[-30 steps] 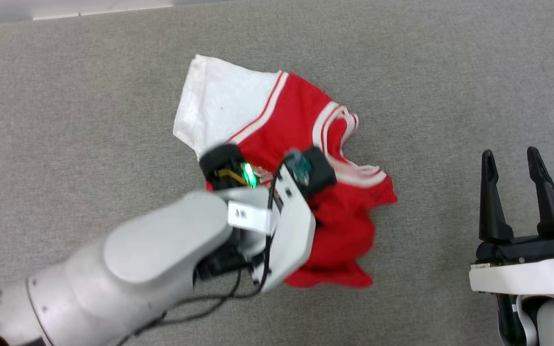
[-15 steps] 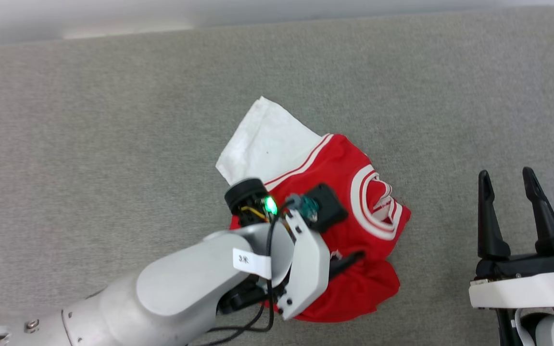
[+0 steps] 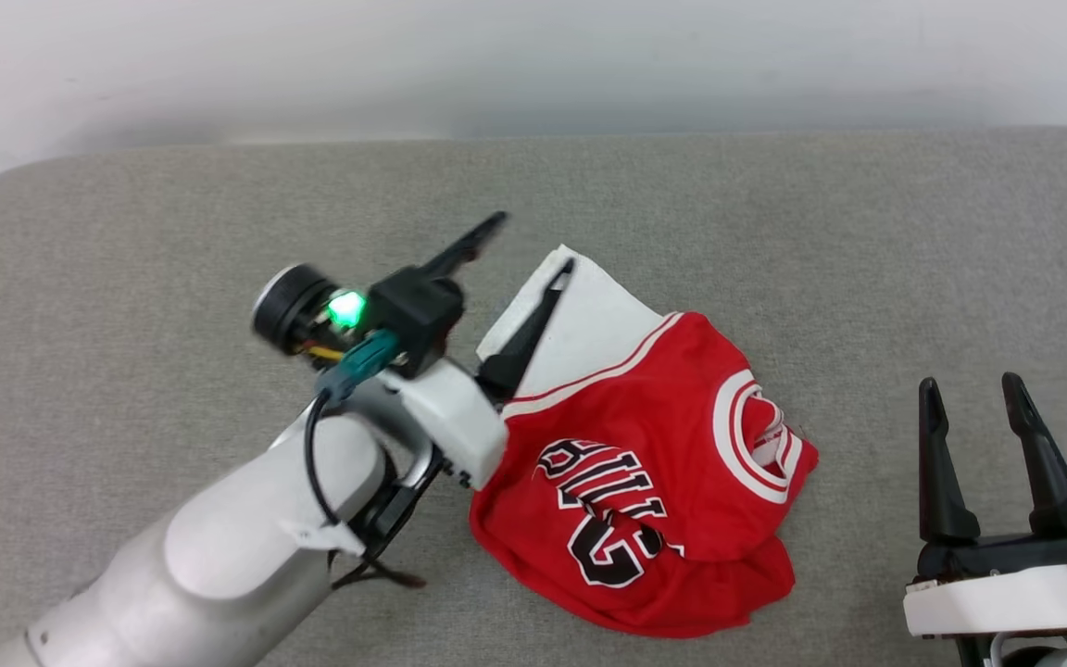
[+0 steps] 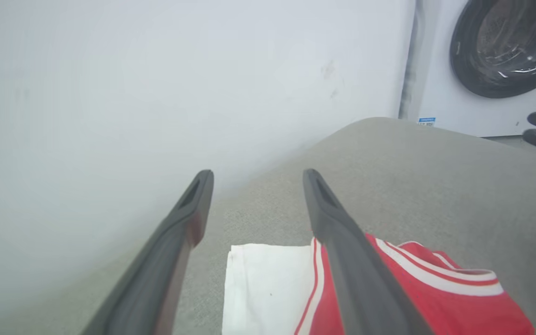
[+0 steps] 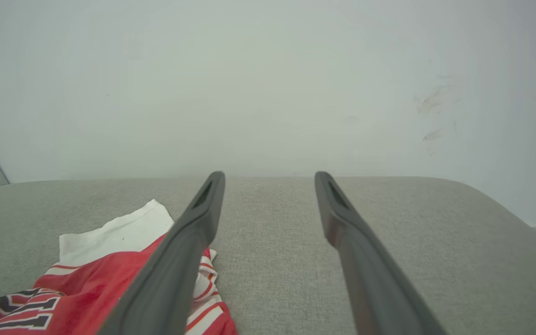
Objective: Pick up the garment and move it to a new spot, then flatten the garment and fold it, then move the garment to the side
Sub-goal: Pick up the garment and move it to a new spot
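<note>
The garment point(image 3: 672, 435) lies crumpled on the grey table point(image 3: 126, 232), held by neither gripper. The left gripper point(image 3: 533, 243) hovers over its white sleeve point(image 3: 589, 333), jaws apart. The right gripper point(image 3: 969, 389) waits well aside, also spread. Flattening looks next, which calls for each gripper to take an edge and pull outward.

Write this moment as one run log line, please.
garment: crumpled on grey surface, not flattened | left gripper: open, over white sleeve | right gripper: open, apart from garment

Open grey surface point(image 3: 126, 232) flanks crumpled garment point(image 3: 663, 445)
</note>
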{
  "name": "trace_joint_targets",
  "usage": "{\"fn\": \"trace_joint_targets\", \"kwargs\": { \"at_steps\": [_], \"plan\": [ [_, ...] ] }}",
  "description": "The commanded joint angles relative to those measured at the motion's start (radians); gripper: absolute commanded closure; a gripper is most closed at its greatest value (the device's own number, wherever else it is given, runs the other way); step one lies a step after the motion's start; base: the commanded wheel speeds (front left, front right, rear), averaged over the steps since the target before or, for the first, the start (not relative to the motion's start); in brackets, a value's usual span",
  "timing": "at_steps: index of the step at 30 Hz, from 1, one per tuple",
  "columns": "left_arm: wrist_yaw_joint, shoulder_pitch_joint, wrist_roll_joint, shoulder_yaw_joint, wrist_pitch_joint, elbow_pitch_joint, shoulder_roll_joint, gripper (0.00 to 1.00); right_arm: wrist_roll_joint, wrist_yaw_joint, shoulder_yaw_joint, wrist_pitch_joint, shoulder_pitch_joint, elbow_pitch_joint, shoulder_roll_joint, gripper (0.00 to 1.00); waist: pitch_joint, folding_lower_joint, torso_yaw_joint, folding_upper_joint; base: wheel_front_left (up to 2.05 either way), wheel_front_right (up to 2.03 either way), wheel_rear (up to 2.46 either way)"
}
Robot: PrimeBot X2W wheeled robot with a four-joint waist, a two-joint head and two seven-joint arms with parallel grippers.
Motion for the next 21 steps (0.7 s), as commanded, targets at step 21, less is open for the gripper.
{"fn": "trace_joint_targets", "kwargs": {
  "at_steps": [21],
  "plan": [
    [0.200,0.557,0.327,0.533,-0.065,-0.156,-0.110,0.00,0.009,0.000,-0.002,-0.002,0.035,0.001,0.002,0.00,-0.051,0.0000,0.048,0.0000,0.00,0.00,0.00]
  ]
}}
